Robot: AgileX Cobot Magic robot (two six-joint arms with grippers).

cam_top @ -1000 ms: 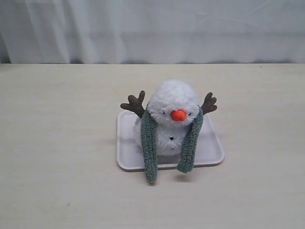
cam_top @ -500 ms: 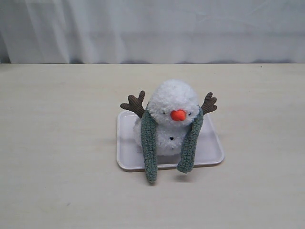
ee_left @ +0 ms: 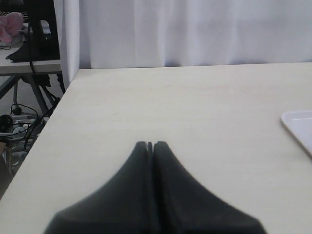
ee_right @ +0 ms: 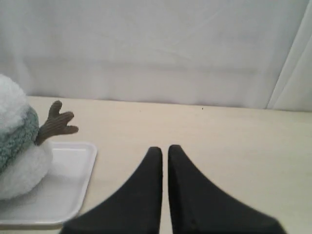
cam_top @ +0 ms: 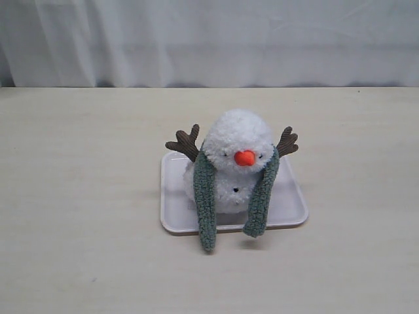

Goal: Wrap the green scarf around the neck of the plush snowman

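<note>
Left gripper (ee_left: 150,144) fingers pressed together, right gripper (ee_right: 165,148) all but closed, both empty; green scarf (cam_top: 205,196) draped over plush snowman (cam_top: 237,134), well clear of either's fingertips.

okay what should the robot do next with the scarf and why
Probably open the right gripper and reach for the green scarf's end on its side: the scarf only drapes behind the plush snowman, both ends hanging uncrossed in front.

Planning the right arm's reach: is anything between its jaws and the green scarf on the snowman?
Yes, the snowman's brown twig arm. Besides that, only bare table and the white tray's rim lie between the right gripper and the green scarf on the plush snowman.
</note>
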